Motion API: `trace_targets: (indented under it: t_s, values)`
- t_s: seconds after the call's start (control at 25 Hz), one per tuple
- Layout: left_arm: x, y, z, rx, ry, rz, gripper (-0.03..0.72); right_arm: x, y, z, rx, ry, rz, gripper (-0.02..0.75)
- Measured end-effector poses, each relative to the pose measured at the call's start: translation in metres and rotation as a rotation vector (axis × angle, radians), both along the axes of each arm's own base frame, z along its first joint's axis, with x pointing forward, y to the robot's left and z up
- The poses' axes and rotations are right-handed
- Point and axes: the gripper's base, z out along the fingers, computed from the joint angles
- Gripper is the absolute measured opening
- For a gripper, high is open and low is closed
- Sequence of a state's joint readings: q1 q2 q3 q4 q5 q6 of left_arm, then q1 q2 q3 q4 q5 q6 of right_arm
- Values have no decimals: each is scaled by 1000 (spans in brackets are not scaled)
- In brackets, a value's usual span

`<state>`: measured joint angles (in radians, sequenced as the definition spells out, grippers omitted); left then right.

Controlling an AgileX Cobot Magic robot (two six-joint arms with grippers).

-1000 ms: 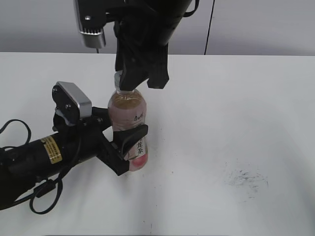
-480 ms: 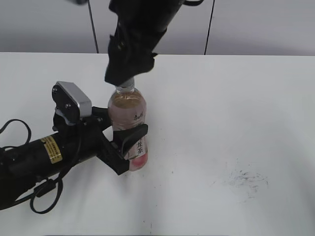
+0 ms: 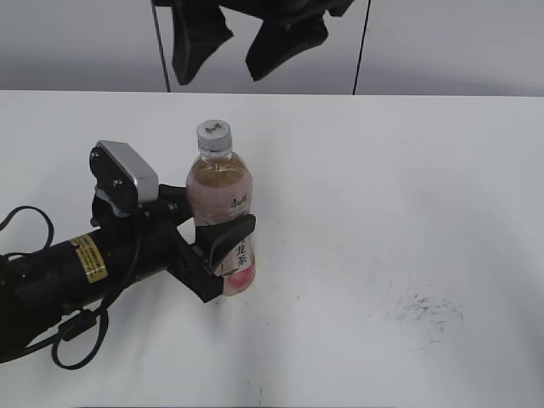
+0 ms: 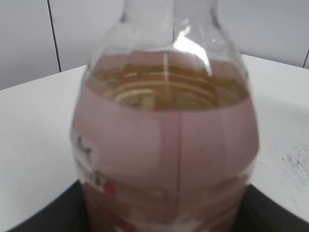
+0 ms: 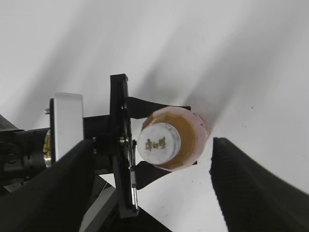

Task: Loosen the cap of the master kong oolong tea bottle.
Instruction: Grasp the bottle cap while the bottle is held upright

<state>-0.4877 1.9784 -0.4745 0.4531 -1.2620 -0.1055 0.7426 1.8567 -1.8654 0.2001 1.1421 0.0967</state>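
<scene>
White table [image 3: 408,187] holds bottle [image 3: 221,221]; grey wall [image 3: 442,42] behind.

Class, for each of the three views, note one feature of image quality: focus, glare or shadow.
Left wrist view: the tea bottle fills the frame, soft and blurred, with a bright glare streak on its shoulder. Right wrist view: the cap is fairly sharp; broad soft shadows cross the table. Exterior view: even lighting, sharp.

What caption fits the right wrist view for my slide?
Open right gripper hangs above the capped tea bottle, white cap on, left gripper clamping its body.
</scene>
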Motion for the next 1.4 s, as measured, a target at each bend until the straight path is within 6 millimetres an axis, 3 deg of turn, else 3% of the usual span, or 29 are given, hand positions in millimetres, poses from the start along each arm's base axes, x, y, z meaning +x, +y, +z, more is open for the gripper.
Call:
trace_targets:
  t_s: [0.6,0.68,0.84,0.96,1.16,1.4]
  values:
    - [0,0,0,0,1,0,393,15,14,-48,-86,123,-25,559]
    - [0,0,0,0,1,0,393,15,15,-51,-89,129,-25,510]
    - [0,0,0,-1,0,0,393,14,16,-51,-84,126,5,269]
    - [0,0,0,-1,0,0,393,14,17,-51,-91,104,54,274]
    - [0,0,0,0,-1,0,393,13,17,-51,-155,-40,357,274]
    - [0,0,0,1,-3,-1,393,13,17,-50,-274,-337,949,272]
